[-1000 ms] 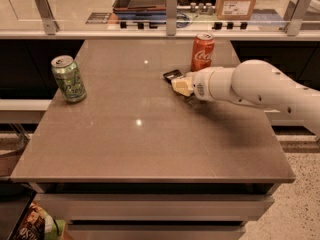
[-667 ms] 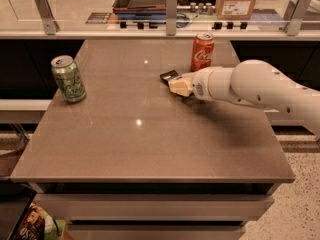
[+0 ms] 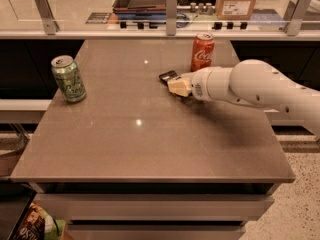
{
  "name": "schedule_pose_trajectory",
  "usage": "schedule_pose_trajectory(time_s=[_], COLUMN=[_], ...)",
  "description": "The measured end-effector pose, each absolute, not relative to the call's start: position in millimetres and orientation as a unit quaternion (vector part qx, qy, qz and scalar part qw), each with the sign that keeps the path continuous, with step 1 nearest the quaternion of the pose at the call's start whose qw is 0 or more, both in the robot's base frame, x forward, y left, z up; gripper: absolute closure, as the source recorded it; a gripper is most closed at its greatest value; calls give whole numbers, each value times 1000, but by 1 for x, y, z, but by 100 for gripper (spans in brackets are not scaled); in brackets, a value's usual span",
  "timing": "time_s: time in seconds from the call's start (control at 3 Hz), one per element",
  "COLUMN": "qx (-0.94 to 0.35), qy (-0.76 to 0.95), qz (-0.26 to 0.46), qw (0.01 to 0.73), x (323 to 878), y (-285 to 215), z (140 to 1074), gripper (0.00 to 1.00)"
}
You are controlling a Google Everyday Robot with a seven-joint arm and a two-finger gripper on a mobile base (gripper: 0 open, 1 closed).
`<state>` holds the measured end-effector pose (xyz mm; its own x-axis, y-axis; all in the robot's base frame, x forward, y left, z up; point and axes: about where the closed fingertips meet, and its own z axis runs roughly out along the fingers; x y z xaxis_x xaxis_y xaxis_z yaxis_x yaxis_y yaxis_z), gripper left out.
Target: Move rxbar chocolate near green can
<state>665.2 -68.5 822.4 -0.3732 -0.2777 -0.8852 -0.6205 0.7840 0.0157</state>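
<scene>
The rxbar chocolate (image 3: 167,76) is a small black bar; only its far end shows, sticking out past my gripper near the middle of the table. My gripper (image 3: 178,86), on the white arm reaching in from the right, is shut on the bar and holds it on the tabletop. The green can (image 3: 68,78) stands upright near the table's left edge, well to the left of the gripper and bar.
An orange-red Coca-Cola can (image 3: 202,52) stands upright just behind the gripper. The brown table (image 3: 150,144) ends in a front edge below. A counter with glass posts, a tray and a cardboard box (image 3: 239,0) runs along the back.
My gripper and the bar have shifted slightly to the left, towards the green can. Both cans have stayed where they were.
</scene>
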Motion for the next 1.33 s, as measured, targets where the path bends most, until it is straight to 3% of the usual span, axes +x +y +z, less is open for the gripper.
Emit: schedule_pose_trajectory(time_s=[1.33], qx=[-361], qy=[769], qz=[248], qw=[465], x=[636], y=[-35], z=[889], gripper=[100])
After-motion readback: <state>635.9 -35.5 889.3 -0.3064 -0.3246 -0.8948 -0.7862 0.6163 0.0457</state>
